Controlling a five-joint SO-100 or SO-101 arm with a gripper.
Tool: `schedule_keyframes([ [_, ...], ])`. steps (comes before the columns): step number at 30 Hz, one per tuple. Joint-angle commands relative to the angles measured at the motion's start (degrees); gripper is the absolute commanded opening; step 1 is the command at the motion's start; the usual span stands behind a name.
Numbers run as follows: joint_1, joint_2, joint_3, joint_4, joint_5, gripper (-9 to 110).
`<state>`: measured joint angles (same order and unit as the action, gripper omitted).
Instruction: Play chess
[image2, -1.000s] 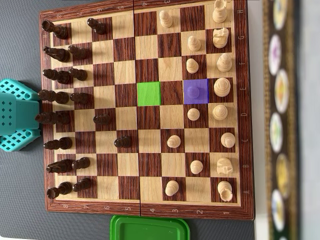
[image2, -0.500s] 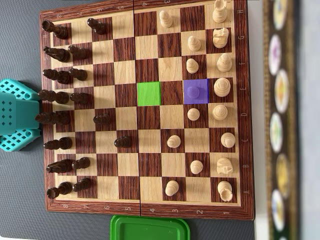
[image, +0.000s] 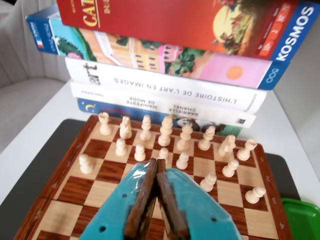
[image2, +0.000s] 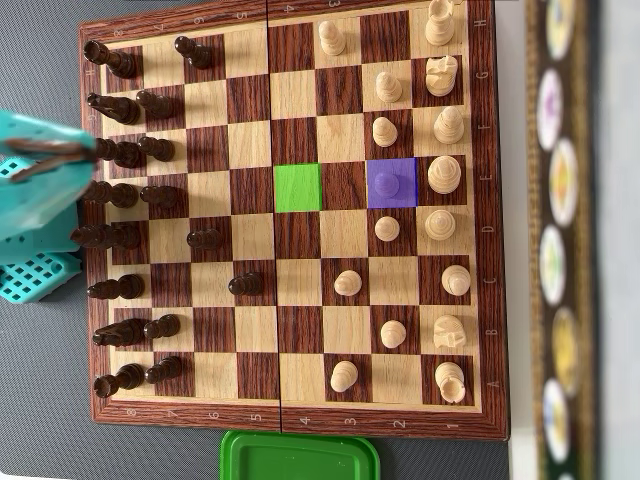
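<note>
A wooden chessboard (image2: 298, 420) lies on a dark mat. Dark pieces (image2: 125, 155) stand along its left side in the overhead view, with three dark pawns (image2: 245, 284) further forward. Cream pieces (image2: 443, 175) stand on the right. One cream pawn (image2: 391, 183) stands on a square tinted purple, and an empty square (image2: 298, 187) two squares to its left is tinted green. My teal gripper (image2: 80, 150) with brown pads hangs over the dark back rows, shut and empty. In the wrist view the gripper (image: 156, 162) points at the cream pawns (image: 183, 160).
A stack of books and game boxes (image: 170, 75) stands just beyond the cream side and shows at the right edge of the overhead view (image2: 560, 240). A green lid or tray (image2: 300, 458) lies beside the board (image: 301, 217). A teal gridded part (image2: 35, 275) sits left of the board.
</note>
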<state>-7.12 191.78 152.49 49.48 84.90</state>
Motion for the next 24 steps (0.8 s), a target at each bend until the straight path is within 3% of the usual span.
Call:
schedule_keyframes([
  [1, -1.93, -0.09, -2.11, 4.22, 0.35, 0],
  [12, -4.83, -2.20, 0.79, 10.02, 1.85, 0],
  [24, -4.75, -36.30, -17.93, 16.00, 2.02, 0],
])
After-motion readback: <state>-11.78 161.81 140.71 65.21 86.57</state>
